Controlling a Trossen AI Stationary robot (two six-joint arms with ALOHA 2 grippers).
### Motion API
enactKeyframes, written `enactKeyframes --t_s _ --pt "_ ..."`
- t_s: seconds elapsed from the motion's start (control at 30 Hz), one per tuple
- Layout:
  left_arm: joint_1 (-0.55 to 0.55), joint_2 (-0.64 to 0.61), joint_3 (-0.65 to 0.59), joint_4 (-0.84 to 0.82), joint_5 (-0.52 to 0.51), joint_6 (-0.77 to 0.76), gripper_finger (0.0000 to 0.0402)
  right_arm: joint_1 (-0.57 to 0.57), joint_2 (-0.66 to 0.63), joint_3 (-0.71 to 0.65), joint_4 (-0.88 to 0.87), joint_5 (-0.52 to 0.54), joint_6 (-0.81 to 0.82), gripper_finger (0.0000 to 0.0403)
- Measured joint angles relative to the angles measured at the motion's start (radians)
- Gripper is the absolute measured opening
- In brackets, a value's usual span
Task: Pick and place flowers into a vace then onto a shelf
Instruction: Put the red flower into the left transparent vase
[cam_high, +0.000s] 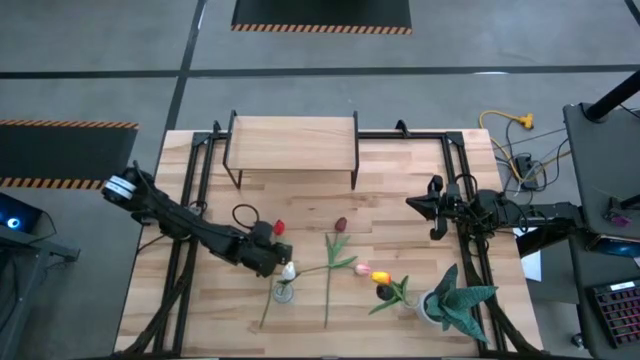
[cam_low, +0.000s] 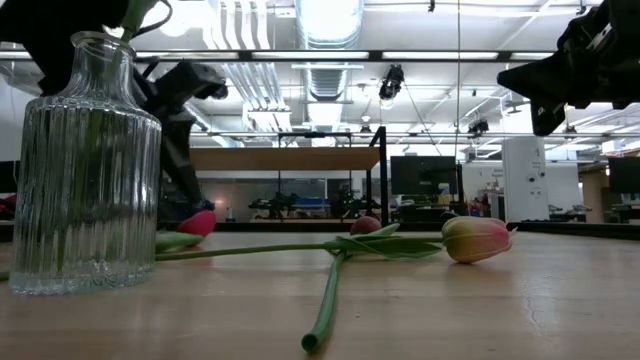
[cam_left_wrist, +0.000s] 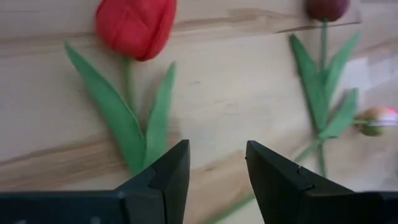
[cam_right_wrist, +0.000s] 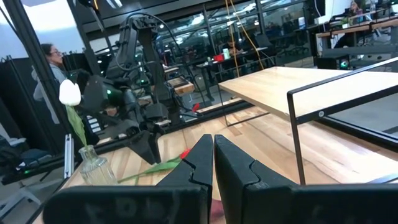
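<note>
Wooden table (cam_high: 400, 330) with flowers lying flat, and the picking step is in hand

One white tulip (cam_right_wrist: 69, 92) stands in the glass vase (cam_low: 85, 165). The left tool (cam_left_wrist: 216, 163) hangs low over the red tulip (cam_left_wrist: 135, 26), with a narrow gap between its fingers and holding nothing. A dark tulip (cam_high: 340, 225) and a pink one (cam_low: 476, 239) lie nearby. The right tool (cam_right_wrist: 213, 163) waits near the right edge, pressed closed and empty. The shelf (cam_high: 292, 133) at the back is bare. Next, the left tool likely needs to drop onto the red tulip's stem and pinch it

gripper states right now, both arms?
Left gripper: open, empty, above the red tulip.
Right gripper: shut, holding nothing.
</note>
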Motion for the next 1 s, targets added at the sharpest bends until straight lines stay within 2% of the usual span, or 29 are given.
enactKeyframes --t_s 0.27,0.47,0.63,1.0 --pt "0.0 -0.006 0.006 -0.001 0.004 0.064 0.0149 0.0 0.0 0.0 -0.001 0.0 0.0 0.0009" --pt "0.0 -0.048 0.006 -0.011 0.004 0.082 0.0205 0.0 0.0 0.0 -0.001 0.0 0.0 0.0009" --pt "0.001 -0.053 0.004 -0.113 0.051 0.073 0.0249 0.0 0.0 0.0 -0.001 0.0 0.0 0.0009" --pt "0.018 -0.035 -0.016 -0.177 0.072 0.03 0.0255 0.0 0.002 0.0 -0.001 0.001 0.0 0.0009"
